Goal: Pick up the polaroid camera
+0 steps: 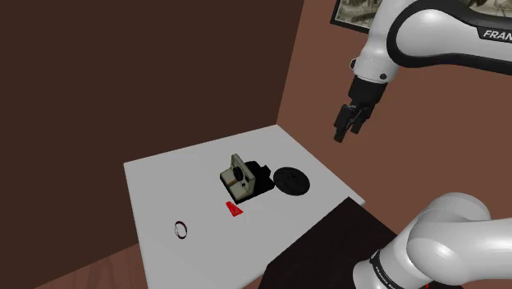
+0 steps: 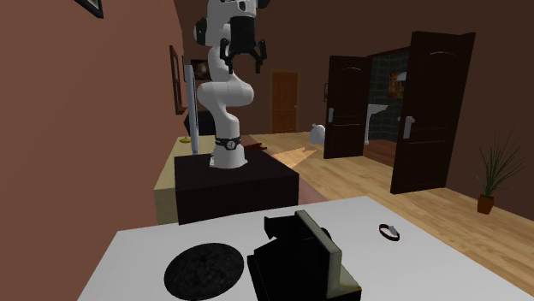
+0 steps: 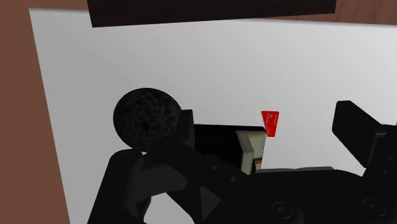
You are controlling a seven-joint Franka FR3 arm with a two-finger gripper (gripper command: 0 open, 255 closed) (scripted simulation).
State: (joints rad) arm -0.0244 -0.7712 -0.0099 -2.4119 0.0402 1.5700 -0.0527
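1. OPERATOR: Where is the polaroid camera (image 1: 243, 179) lying at this step?

2. TECHNICIAN: It is sitting upright on the white desk (image 1: 176, 185), just beside the black disc (image 1: 290, 181). A narrow gap appears to be separating the two. Its black body is facing the disc and its pale front is facing away from the disc. A red card (image 1: 235, 209) is lying farther from the disc than the camera, and a small ring (image 1: 181, 229) is lying farther out again.

3. OPERATOR: How are the jaws standing?

4. TECHNICIAN: They are standing spread and gripping nothing. They are hanging high over the desk, well apart from the disc. In the wrist view the camera is showing between the two fingers (image 3: 356, 137), with the disc just to one side, so the camera is lying below and ahead of the jaws.

5. OPERATOR: What is the coming move depending on?

6. TECHNICIAN: Judging from these views, the camera's long axis is running toward the disc. The single arm is probably needing a long descent, with the jaws closing along that axis, across the thin upright front.
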